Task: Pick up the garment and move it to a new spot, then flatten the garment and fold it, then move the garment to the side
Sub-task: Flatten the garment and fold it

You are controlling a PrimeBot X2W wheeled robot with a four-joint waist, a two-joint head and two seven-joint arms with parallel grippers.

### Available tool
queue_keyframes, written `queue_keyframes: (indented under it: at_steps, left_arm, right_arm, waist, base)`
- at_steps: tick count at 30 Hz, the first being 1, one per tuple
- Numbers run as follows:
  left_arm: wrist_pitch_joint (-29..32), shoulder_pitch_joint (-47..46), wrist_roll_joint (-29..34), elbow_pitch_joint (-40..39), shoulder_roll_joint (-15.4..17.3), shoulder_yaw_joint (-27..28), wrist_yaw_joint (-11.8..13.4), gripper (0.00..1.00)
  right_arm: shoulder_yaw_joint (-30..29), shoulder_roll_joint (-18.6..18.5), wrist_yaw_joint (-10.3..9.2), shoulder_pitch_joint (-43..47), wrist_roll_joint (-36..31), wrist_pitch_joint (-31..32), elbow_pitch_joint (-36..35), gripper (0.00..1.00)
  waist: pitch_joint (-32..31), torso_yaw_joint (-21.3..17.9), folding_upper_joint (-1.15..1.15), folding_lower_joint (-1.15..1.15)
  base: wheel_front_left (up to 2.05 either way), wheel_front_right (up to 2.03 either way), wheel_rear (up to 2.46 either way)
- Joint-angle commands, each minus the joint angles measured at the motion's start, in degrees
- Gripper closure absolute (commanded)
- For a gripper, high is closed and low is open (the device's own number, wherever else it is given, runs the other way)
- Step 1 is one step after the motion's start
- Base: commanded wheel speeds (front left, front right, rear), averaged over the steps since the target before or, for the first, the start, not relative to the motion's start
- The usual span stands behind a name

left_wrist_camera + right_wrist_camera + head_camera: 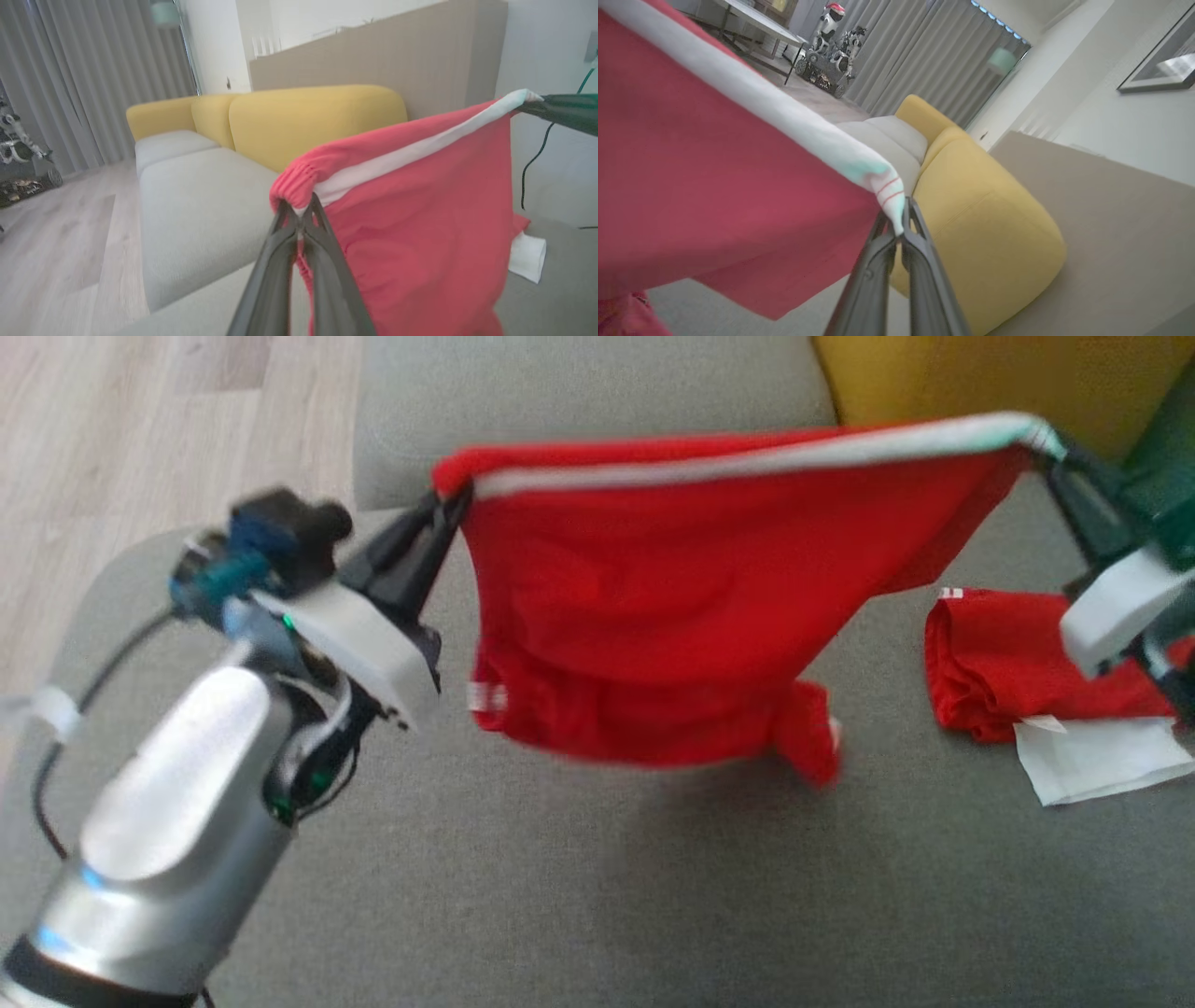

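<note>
A red garment (672, 607) with a white stripe along its top edge hangs stretched in the air above the grey sofa seat (560, 896). My left gripper (453, 504) is shut on its left corner, a bunched elastic hem. In the left wrist view the left gripper (301, 212) pinches that red hem of the garment (420, 224). My right gripper (1050, 453) is shut on the white corner at the right end. The right wrist view shows the right gripper (901, 219) clamped on the white tip of the garment (705, 186).
A second red cloth (999, 663) and a white cloth (1092, 761) lie on the seat at the right. Yellow back cushions (980, 373) rise behind. The wooden floor (140, 429) lies to the left of the sofa.
</note>
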Motion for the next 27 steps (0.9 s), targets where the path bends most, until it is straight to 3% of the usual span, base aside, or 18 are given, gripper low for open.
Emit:
queue_keyframes:
  at_steps: [1, 10, 16, 22, 27]
  left_arm:
    - [2.74, -4.17, -1.3, -5.45, 3.17, 4.17, 1.34, 1.0]
    - [14.53, -1.22, -6.21, -20.71, 8.77, 7.07, 5.34, 1.0]
    - [21.6, 0.49, -9.83, -28.58, 12.99, 8.31, 6.25, 1.0]
    - [24.11, -4.16, -11.16, -25.4, 13.92, 8.71, 4.0, 1.0]
    - [22.61, -15.5, -9.86, -14.22, 11.87, 9.1, -0.08, 1.0]
  right_arm:
    - [-2.33, -1.07, -0.05, -1.96, -1.26, 1.36, -3.85, 1.0]
    - [-6.38, -4.65, -0.05, 2.73, 1.13, 10.23, -15.2, 1.0]
    - [-9.31, -7.19, -0.05, 5.86, 5.01, 18.09, -23.35, 1.0]
    - [-6.66, -8.05, -0.05, 0.86, 7.71, 21.98, -25.01, 1.0]
    - [0.38, -7.71, -0.05, -13.18, 9.7, 21.93, -19.3, 1.0]
  waist:
    - [-1.0, -0.15, 0.0, 0.0]
    - [-2.4, -0.51, 0.0, 0.0]
    - [-0.84, -0.99, 0.0, 0.0]
    - [4.22, -1.64, 0.0, 0.0]
    - [12.98, -2.01, 0.0, 0.0]
  base:
    - [0.0, 0.0, 0.0]
    - [0.0, 0.0, 0.0]
    - [0.0, 0.0, 0.0]
    - [0.0, 0.0, 0.0]
    - [0.0, 0.0, 0.0]
